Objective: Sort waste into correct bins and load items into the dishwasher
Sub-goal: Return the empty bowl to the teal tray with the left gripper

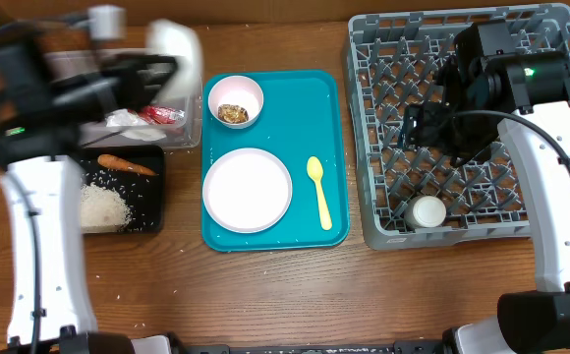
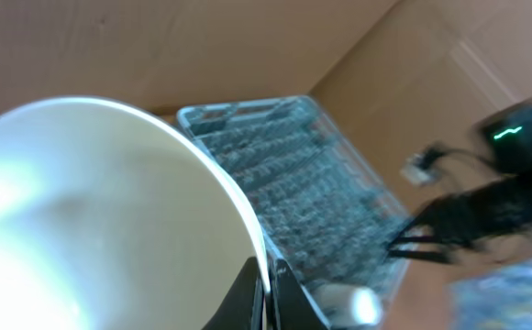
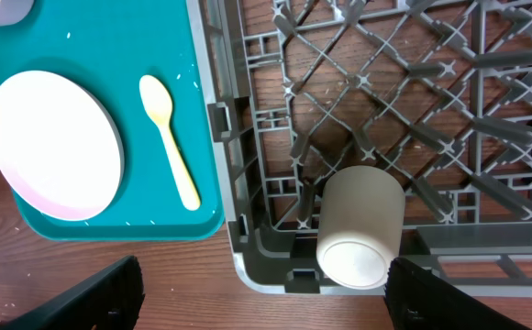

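My left gripper [image 1: 155,67] is shut on the rim of a pale bowl [image 1: 174,44], held blurred above the clear tub [image 1: 182,133]; in the left wrist view the jaws [image 2: 268,293] pinch the bowl's rim [image 2: 92,211]. The tub holds a red wrapper [image 1: 163,115] and napkins [image 1: 126,119]. The black tray [image 1: 152,202] holds a carrot piece [image 1: 126,164] and rice [image 1: 102,206]. Another bowl [image 1: 234,101] holds a brown lump. Plate [image 1: 247,189] and yellow spoon [image 1: 317,190] lie on the teal tray. My right gripper [image 1: 421,123] is open above the dish rack [image 1: 462,44], behind the upside-down cup [image 3: 360,225].
The teal tray [image 1: 275,84] lies between the bins and the rack. A cardboard wall runs along the table's back edge. Rice grains are scattered on the wood in front of the black tray. The right wrist view shows the rack's near corner [image 3: 248,247].
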